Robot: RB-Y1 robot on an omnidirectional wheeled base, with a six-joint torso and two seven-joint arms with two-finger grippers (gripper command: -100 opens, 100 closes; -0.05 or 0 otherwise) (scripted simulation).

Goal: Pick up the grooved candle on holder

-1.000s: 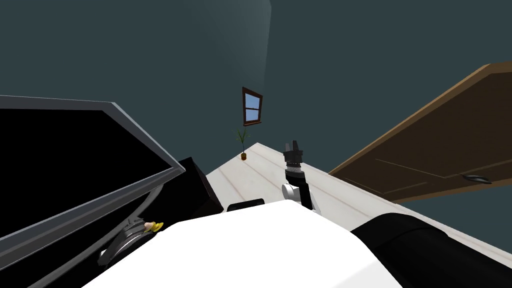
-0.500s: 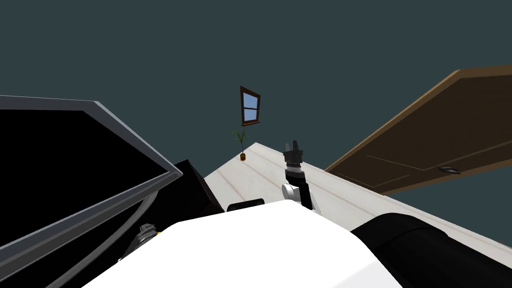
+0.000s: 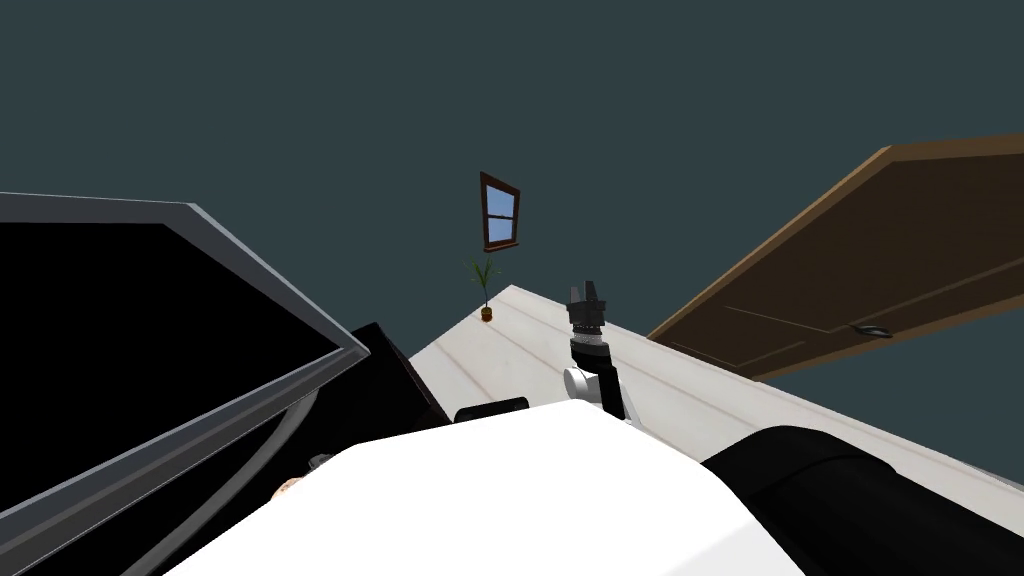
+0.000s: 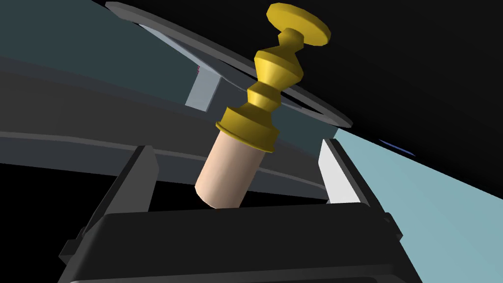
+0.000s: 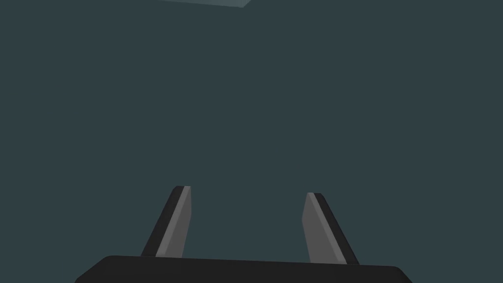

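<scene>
Left gripper (image 4: pixel 236 146) first: its two fingers stand wide apart, and the grooved candle on holder (image 4: pixel 228 169) sits in the gap between them. Neither finger touches it; there's clear space on both sides, so I have hold of nothing. The peach candle's bare end points at the gripper's dark body and nearly reaches it. The gold stepped holder (image 4: pixel 267 93) runs away from me, its round foot at the far end. The whole piece leans across the gap, foot end tipped towards the lighter finger. Behind it curves a grey rim (image 4: pixel 206 43), with a pale blue surface (image 4: pixel 417 196) off to one side.

On the head camera this arm is tucked low on my left, under a big black panel with a grey frame (image 3: pixel 282 280).

Now the right arm. The forearm rises just ahead of me, near the middle, and the right gripper (image 3: pixel 588 293) points up and away over the white floor (image 3: pixel 520 345). Its wrist camera shows both fingers (image 5: pixel 177 221) spread about a third of the frame apart, with nothing between them.

Further out, a brown door (image 3: pixel 880 260) with a dark handle stands on my right. At the far end of the floor stands a small potted plant (image 3: pixel 484 287). Just above it, a brown-framed window (image 3: pixel 501 211) hangs on the dark teal wall (image 3: pixel 700 90).
</scene>
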